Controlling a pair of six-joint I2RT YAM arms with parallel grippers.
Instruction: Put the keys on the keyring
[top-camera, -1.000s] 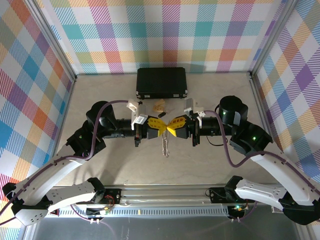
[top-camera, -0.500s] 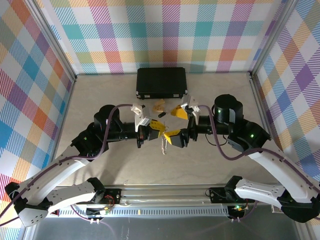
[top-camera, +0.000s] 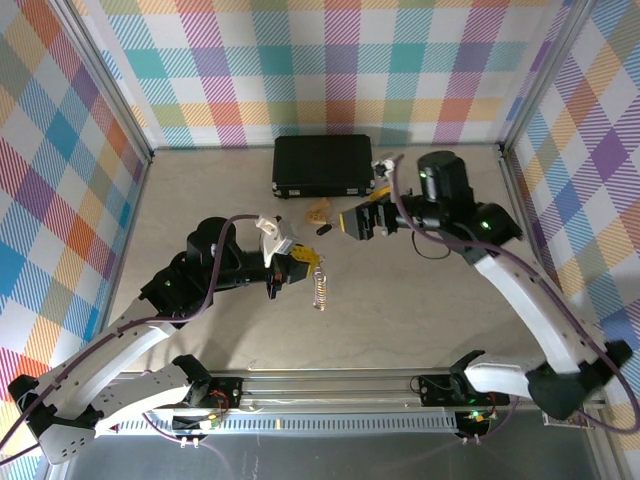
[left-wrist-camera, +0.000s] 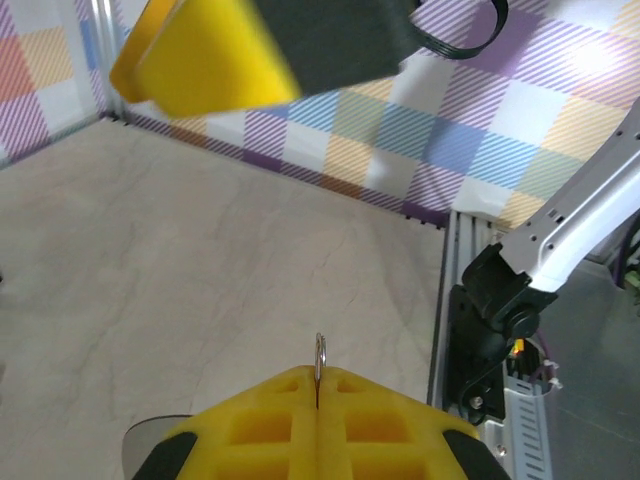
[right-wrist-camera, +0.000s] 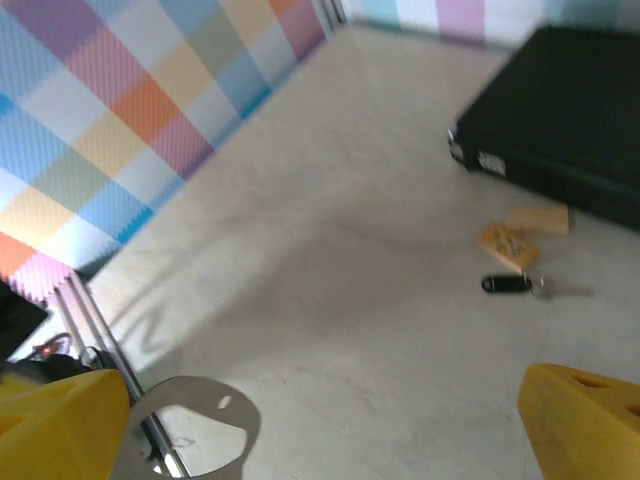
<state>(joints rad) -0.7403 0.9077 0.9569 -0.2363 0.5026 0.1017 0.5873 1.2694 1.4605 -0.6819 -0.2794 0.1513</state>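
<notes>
My left gripper (top-camera: 304, 263) sits mid-table, shut on the keyring (top-camera: 320, 290), whose silver beaded part hangs below the yellow fingers. In the left wrist view the ring's thin edge (left-wrist-camera: 319, 356) pokes out between the closed fingers of the left gripper (left-wrist-camera: 317, 385). The key (top-camera: 324, 229) is a small black oblong lying flat on the table just left of my right gripper (top-camera: 358, 216), which hovers open with nothing in it. In the right wrist view the key (right-wrist-camera: 507, 284) lies well ahead of the wide-apart fingers of the right gripper (right-wrist-camera: 320, 440).
A black rectangular case (top-camera: 323, 165) lies at the back centre. Small tan wooden pieces (top-camera: 317, 212) rest between the case and the key. Checked walls and metal posts enclose the table. Bare tabletop spreads left and right of the arms.
The right gripper has opened, let go at the left gripper and swung back toward the case. The left gripper has drawn slightly left, still shut on the keyring.
</notes>
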